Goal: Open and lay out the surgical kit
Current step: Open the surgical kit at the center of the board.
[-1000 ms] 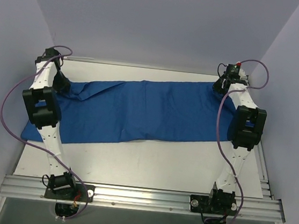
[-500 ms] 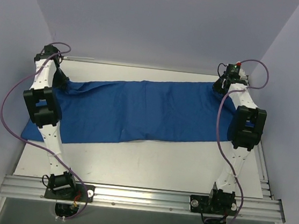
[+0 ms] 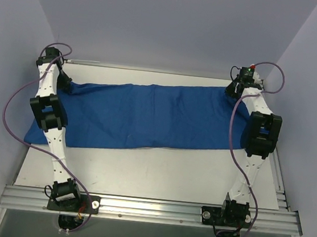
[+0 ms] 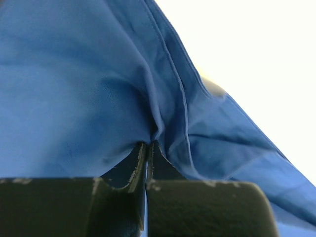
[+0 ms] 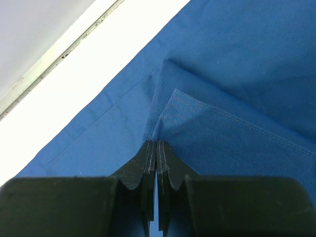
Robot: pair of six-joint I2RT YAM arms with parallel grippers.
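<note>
I have the blue cloth point(image 3: 147, 117) stretched as one long band across the far half of the counter point(image 3: 158, 173), from the left edge almost to the far right corner. Its near hem runs roughly across the middle of the counter, and its near left corner lies right at the left edge. Both arms reach out from the rail point(image 3: 148, 208) at the near edge toward the far corners. The left gripper point(image 3: 61, 80) is by the far left corner, at the cloth's far left end. Through its wrist camera I see its dark fingers point(image 4: 131, 168) pressed together with a pinch of fabric caught at the tips, so it is clamped on the cloth. Creases fan out from that pinch, and a stitched hem runs up and away over the bright counter. The right gripper point(image 3: 233, 91) is by the far right corner, at the other far end of the cloth. Its own fingers point(image 5: 143, 163) show only a hairline between them and bite the fabric where a hemmed corner is folded over a lower layer, so it too is clenched on the cloth. Beyond that fold I see bare white counter and a metal strip point(image 5: 64, 54) along the far edge. From above I cannot tell whether either gripped end is raised off the surface.
</note>
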